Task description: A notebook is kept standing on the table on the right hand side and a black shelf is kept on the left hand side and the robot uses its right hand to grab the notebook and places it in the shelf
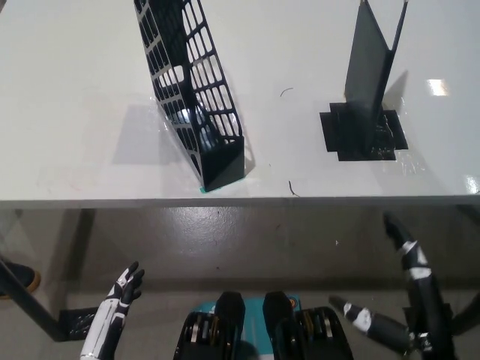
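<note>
Notebook point(369, 67) standing upright on the white surface point(75, 90) at right, black shelf point(196, 97) well apart at left, right hand point(397, 292) below the surface edge, fingers spread, empty, left hand point(124, 289) resting low at left, open.

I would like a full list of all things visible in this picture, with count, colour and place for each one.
table: one, white, fills the upper half
shelf: one, black mesh, standing on the table left of centre
notebook: one, dark, standing upright on the table at right
tape patch: one, black, on the table under the notebook
floor: grey, below the table edge
left hand: one, white, lower left, open, below the table
right hand: one, black, lower right, open, below the table
</note>
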You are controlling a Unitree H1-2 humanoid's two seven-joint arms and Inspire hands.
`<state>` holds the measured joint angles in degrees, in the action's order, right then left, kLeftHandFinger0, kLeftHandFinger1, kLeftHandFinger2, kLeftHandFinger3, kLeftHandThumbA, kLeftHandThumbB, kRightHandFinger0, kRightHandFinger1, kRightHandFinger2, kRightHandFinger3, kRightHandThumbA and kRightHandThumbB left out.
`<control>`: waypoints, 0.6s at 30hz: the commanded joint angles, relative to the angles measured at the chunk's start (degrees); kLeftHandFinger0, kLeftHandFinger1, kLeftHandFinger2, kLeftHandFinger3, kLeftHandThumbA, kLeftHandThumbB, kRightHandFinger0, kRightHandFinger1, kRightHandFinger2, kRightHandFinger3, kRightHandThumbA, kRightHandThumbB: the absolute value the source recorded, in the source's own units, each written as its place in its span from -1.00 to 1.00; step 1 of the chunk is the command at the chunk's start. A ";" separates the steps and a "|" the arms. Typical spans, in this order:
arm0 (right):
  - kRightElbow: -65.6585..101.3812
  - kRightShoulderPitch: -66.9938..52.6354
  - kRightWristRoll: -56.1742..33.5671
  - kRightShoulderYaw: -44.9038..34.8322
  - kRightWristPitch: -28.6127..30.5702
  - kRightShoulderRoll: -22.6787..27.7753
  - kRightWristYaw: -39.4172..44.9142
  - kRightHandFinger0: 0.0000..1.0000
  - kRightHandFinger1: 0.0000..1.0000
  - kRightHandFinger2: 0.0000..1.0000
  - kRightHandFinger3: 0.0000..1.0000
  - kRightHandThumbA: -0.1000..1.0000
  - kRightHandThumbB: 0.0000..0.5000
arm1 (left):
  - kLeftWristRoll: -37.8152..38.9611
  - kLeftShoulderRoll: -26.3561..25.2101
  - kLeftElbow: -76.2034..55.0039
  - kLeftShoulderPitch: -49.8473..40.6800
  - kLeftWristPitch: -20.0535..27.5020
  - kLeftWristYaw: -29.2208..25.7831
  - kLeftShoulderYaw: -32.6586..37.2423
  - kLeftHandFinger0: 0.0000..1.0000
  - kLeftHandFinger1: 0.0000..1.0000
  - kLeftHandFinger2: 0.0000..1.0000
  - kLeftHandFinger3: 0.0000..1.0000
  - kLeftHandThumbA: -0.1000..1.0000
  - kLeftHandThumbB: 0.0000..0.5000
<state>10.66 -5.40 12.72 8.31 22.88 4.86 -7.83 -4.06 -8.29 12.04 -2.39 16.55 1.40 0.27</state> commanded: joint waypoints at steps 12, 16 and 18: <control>-4.29 20.10 1.87 -12.02 -2.23 -2.55 -4.82 1.00 1.00 1.00 1.00 1.00 0.28 | -0.71 -0.78 -1.10 -0.11 3.90 0.41 0.22 1.00 1.00 1.00 1.00 1.00 -0.46; -10.16 25.86 3.30 -13.58 -2.61 -2.53 -6.31 1.00 1.00 1.00 1.00 1.00 0.11 | -0.87 -0.85 -0.76 -0.20 4.53 0.40 0.30 1.00 1.00 1.00 1.00 1.00 -0.49; -12.70 27.67 3.62 -13.96 -2.26 -2.46 -6.95 1.00 1.00 1.00 1.00 1.00 0.13 | -0.99 -0.79 -0.36 -0.22 5.09 0.27 0.32 1.00 1.00 1.00 1.00 1.00 -0.51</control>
<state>0.15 17.88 15.19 -4.49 21.00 2.76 -11.93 -4.35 -8.30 12.08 -2.66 18.52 1.41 0.27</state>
